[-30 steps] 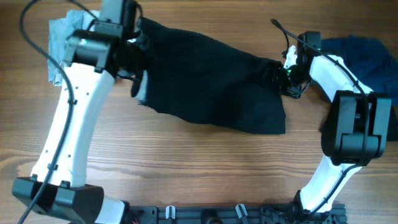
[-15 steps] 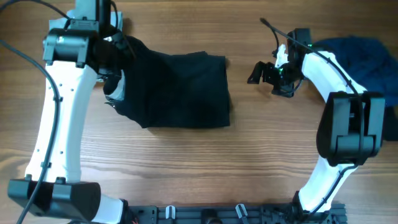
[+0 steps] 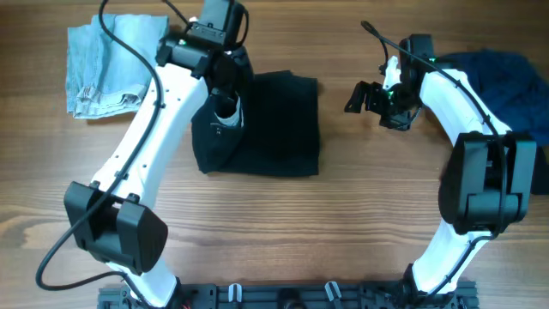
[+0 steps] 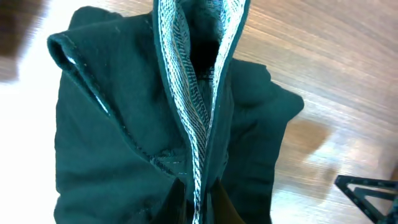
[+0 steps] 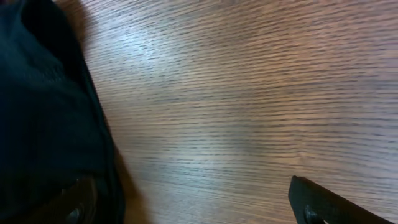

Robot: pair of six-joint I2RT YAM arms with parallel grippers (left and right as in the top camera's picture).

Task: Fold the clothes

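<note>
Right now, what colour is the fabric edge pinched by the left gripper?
The edge is pale grey-white on the dark garment; left wrist view shows it best.

Left claw (image 3: 226, 110) reaches across, pinching the black cloth garment (image 3: 274, 120); right claw (image 3: 362, 97) hangs with fingers (image 5: 317, 202) spread wide apart.

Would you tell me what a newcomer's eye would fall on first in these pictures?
The black garment lies folded mid-table, and the left gripper pinches its edge, holding up a pale inner seam. The right gripper hangs open and empty over the table, to the garment's right. A light blue cloth lies at the far left corner, and a dark blue cloth at the far right.
</note>
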